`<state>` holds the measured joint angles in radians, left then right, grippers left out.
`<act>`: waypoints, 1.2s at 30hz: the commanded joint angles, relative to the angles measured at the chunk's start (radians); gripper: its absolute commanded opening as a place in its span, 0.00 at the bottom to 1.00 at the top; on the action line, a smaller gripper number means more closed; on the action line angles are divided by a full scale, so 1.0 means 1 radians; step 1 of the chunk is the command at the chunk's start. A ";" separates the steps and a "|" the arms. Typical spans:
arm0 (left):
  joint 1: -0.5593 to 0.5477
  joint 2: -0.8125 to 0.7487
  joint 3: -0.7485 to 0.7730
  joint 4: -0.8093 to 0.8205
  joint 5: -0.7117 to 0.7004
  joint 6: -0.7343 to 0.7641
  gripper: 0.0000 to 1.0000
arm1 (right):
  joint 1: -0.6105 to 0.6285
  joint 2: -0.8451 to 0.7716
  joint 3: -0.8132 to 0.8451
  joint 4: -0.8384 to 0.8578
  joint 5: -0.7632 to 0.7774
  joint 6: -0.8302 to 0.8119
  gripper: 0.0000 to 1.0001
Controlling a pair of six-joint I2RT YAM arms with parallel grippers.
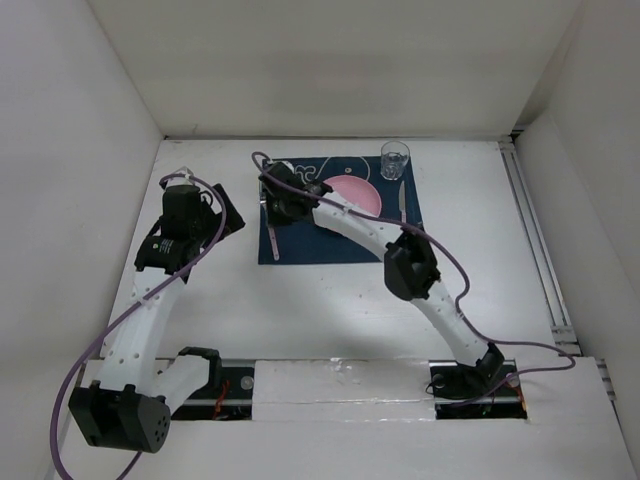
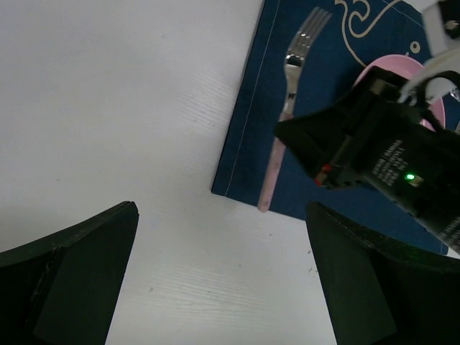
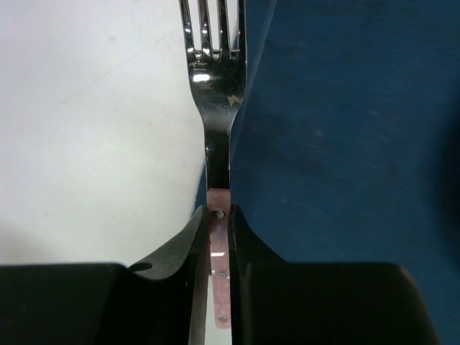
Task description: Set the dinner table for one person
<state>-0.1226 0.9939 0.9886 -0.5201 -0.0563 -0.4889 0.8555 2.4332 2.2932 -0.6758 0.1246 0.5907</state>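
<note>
A fork point(image 1: 272, 240) with a pink handle is held in the air over the left edge of the navy placemat point(image 1: 300, 245) on the white dinner table point(image 1: 330, 310). My right gripper point(image 1: 275, 205) is shut on the fork's handle; in the right wrist view the gripper point(image 3: 218, 215) pinches the pink handle just below the steel neck of the fork point(image 3: 215, 86). A pink plate point(image 1: 350, 190), a knife point(image 1: 401, 205) and a clear glass point(image 1: 395, 160) are on the mat. My left gripper point(image 1: 228, 215) is open and empty over bare table left of the mat; it also shows in the left wrist view point(image 2: 223, 287).
White walls enclose the table on the left, back and right. The left wrist view shows the fork point(image 2: 280, 136), the mat's corner point(image 2: 248, 162) and the right gripper's black body point(image 2: 388, 158) close to my left fingers. A rail runs along the right side point(image 1: 535, 240).
</note>
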 commanded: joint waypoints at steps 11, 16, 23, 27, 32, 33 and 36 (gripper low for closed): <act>0.001 0.006 -0.017 0.023 0.015 0.013 1.00 | -0.033 0.095 0.130 -0.027 -0.092 0.015 0.00; 0.001 0.006 -0.018 0.023 0.015 0.013 1.00 | -0.055 0.095 0.158 0.004 -0.126 0.054 0.00; 0.001 0.006 -0.018 0.032 0.024 0.023 1.00 | -0.075 0.148 0.206 0.027 -0.160 0.086 0.00; 0.001 0.006 -0.018 0.032 0.024 0.023 1.00 | -0.075 0.158 0.206 0.050 -0.170 0.109 0.00; 0.001 0.006 -0.018 0.032 0.033 0.023 1.00 | -0.075 0.178 0.206 0.061 -0.171 0.118 0.01; 0.001 0.006 -0.018 0.032 0.033 0.023 1.00 | -0.075 0.187 0.206 0.061 -0.171 0.118 0.01; 0.001 0.006 -0.018 0.032 0.033 0.023 1.00 | -0.075 0.198 0.218 0.049 -0.152 0.118 0.01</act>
<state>-0.1226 1.0035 0.9764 -0.5129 -0.0299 -0.4793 0.7799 2.6205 2.4546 -0.6743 -0.0334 0.6945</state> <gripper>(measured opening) 0.996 0.153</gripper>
